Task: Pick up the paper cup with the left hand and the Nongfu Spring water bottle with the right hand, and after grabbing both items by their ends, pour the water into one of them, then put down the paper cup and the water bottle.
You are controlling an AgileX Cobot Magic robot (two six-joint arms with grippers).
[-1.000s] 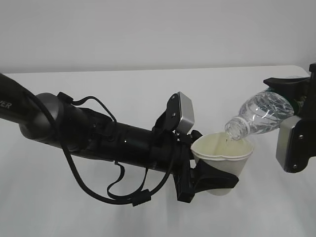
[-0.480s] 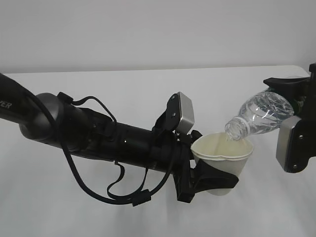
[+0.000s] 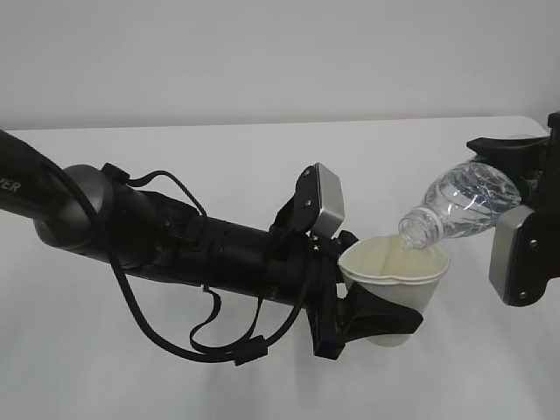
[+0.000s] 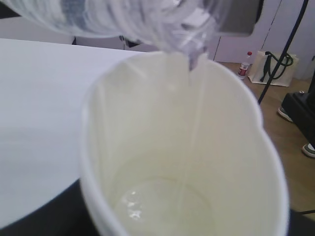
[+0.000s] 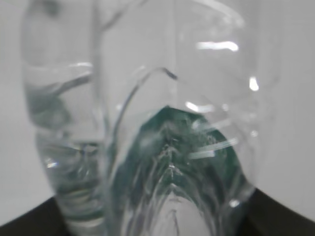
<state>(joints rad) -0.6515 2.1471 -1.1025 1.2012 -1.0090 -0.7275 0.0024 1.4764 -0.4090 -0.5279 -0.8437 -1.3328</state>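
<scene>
Nearest the exterior camera, the left hand (image 3: 372, 319) reaches in from the left edge, a loose black cable (image 3: 157, 337) looping beneath the arm and a grey box (image 3: 325, 201) standing at the wrist. Its black fingers (image 3: 385, 317) are clamped around the lower part of the cup (image 3: 394, 276), which is held clear of the white table (image 3: 219, 157), its rim pinched slightly out of round. The left wrist view looks straight into the cup (image 4: 182, 162): pale yellowish walls and a shallow pool of water (image 4: 162, 209) at the bottom.

Just above the cup's far rim hangs the uncapped mouth of the bottle (image 3: 459, 206), tilted neck-down to the left, mouth over the cup's opening. A thin stream (image 4: 192, 105) runs from the mouth down the inner wall.

Farther right, the right hand (image 3: 529, 188) grips the bottle by its base end, fingers closed on it. The right wrist view is filled by the clear ribbed bottle (image 5: 162, 123), green label showing through.
</scene>
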